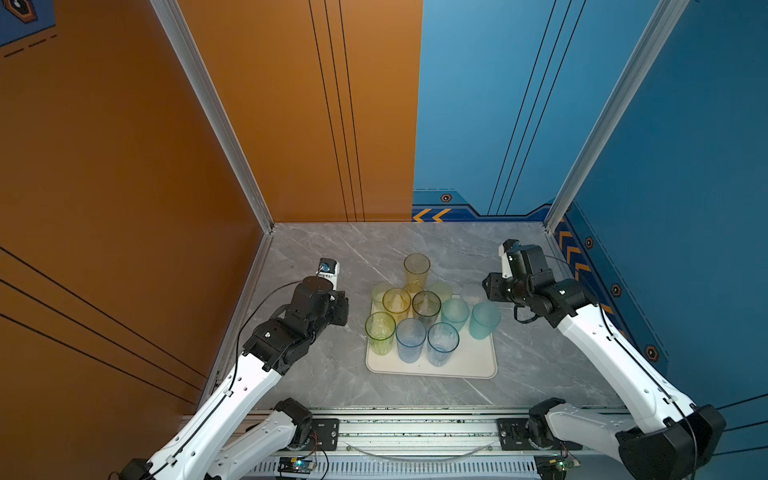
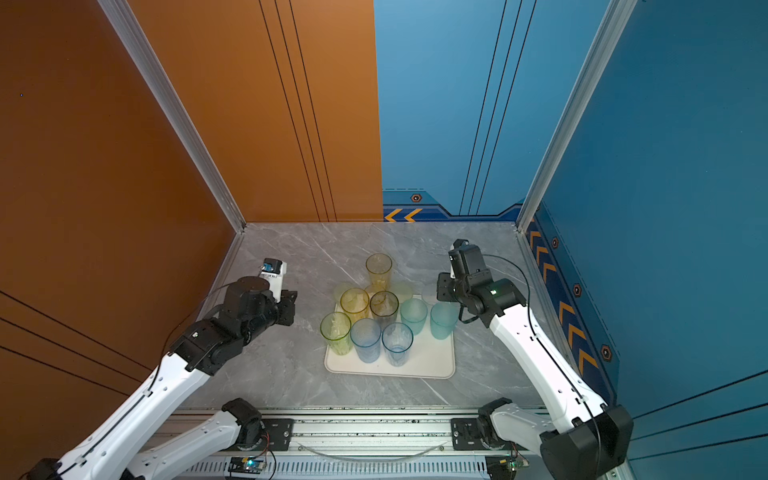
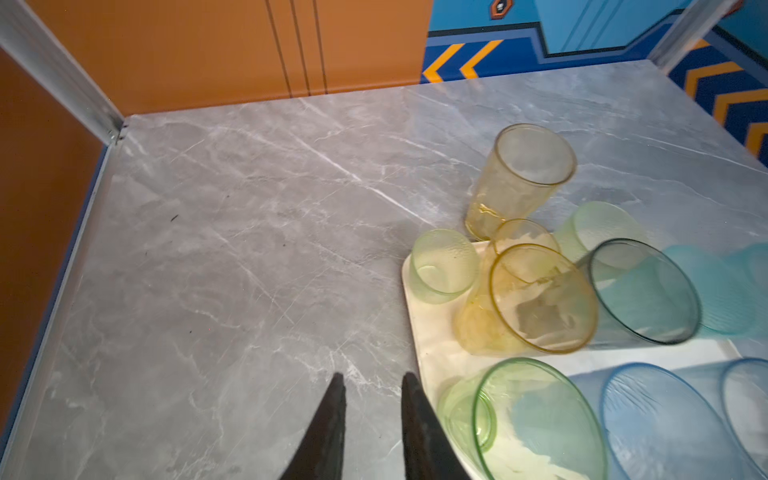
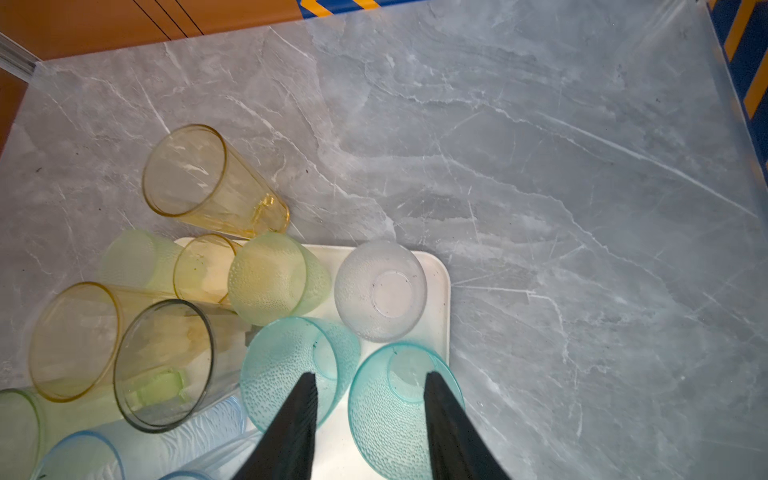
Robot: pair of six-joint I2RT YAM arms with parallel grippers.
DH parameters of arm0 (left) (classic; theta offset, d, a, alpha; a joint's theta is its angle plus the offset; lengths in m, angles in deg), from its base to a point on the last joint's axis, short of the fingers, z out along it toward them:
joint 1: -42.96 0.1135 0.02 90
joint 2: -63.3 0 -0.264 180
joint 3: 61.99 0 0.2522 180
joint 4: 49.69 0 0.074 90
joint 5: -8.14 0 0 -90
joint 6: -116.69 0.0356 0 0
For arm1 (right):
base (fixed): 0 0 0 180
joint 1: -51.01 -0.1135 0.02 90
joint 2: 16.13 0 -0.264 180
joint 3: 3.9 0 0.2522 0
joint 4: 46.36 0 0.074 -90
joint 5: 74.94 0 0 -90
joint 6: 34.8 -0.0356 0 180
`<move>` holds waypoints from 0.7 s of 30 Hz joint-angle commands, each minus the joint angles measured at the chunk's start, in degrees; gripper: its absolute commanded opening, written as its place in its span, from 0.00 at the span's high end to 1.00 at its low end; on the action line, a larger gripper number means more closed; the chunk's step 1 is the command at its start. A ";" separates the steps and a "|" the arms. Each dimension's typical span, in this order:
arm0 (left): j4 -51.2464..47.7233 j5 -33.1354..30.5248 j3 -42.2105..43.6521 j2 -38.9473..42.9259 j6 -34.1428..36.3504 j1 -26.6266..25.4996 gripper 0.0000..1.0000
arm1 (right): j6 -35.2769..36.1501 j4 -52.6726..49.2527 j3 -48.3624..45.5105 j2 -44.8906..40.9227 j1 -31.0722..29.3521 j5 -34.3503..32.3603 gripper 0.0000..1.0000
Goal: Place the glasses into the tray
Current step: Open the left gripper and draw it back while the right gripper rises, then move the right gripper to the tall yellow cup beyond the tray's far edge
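Glasses (image 1: 410,338) crowd the cream tray (image 1: 473,362).

Tray (image 1: 465,368) sits centre-low in frame on the grey marble tabletop (image 1: 332,257), with its lower strip bare. All glasses are upright.
- Front row, left to right: green glass (image 1: 380,332), then two blue glasses (image 1: 410,340) (image 1: 442,343).
- Behind them: yellow glass (image 1: 397,303), smoky glass (image 1: 426,307), two teal glasses (image 1: 455,313) (image 1: 484,320).
- The short pale ones at the tray's upper edge are hard to separate.
- Tall yellow glass (image 1: 417,270) stands just above the tray, apparently off it.

Left end effector (image 1: 340,309) is left of the tray, over tabletop. Right end effector (image 1: 492,289) is by the tray's upper right corner. Jaws are hidden on both.
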 commanded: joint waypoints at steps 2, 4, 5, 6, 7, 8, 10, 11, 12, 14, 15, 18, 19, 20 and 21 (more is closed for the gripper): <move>4.81 0.85 3.09 -1.55 -3.53 2.16 0.76 | 3.07 -2.63 5.59 2.89 -1.68 0.88 0.58; 6.87 2.18 3.91 -1.96 -3.92 2.77 0.75 | 4.00 -3.44 8.01 4.92 -2.15 1.01 0.58; 7.69 3.15 4.08 -2.11 -4.09 3.21 0.75 | 4.54 -3.98 9.61 6.28 -2.32 0.92 0.58; 8.17 3.97 4.08 -2.33 -4.15 3.61 0.74 | 5.01 -4.48 10.94 7.76 -2.50 0.78 0.58; 8.37 4.45 4.06 -2.53 -4.20 3.83 0.74 | 5.38 -4.73 12.09 9.03 -2.60 0.69 0.58; 8.40 4.74 4.12 -2.75 -4.20 3.99 0.74 | 5.71 -5.01 13.22 10.45 -2.77 0.68 0.58; 8.17 5.06 4.39 -2.81 -4.20 4.04 0.74 | 6.16 -5.06 14.82 13.00 -2.94 0.80 0.58; 7.91 4.99 4.69 -2.66 -4.20 4.12 0.74 | 6.43 -5.09 15.58 14.30 -2.96 0.79 0.58; 7.71 4.80 5.13 -2.40 -4.26 4.12 0.74 | 6.67 -5.11 16.32 15.47 -2.96 0.69 0.58; 7.74 4.53 6.22 -1.91 -4.58 4.21 0.74 | 7.14 -5.22 17.92 17.81 -2.96 0.83 0.59; 7.91 4.57 6.77 -1.64 -4.77 4.37 0.74 | 7.35 -5.63 19.27 19.07 -2.96 0.87 0.58; 8.65 5.30 7.60 -1.59 -5.07 4.90 0.74 | 8.76 -8.10 23.79 23.07 -3.60 0.79 0.59; 8.75 5.48 7.66 -1.69 -5.08 5.08 0.74 | 9.08 -8.58 24.88 24.10 -3.81 0.44 0.59; 8.84 5.64 7.74 -1.75 -5.08 5.25 0.74 | 9.28 -9.00 25.96 25.23 -4.00 0.41 0.59; 8.93 5.67 7.86 -1.75 -5.00 5.34 0.74 | 9.43 -9.30 26.92 26.13 -4.10 0.69 0.59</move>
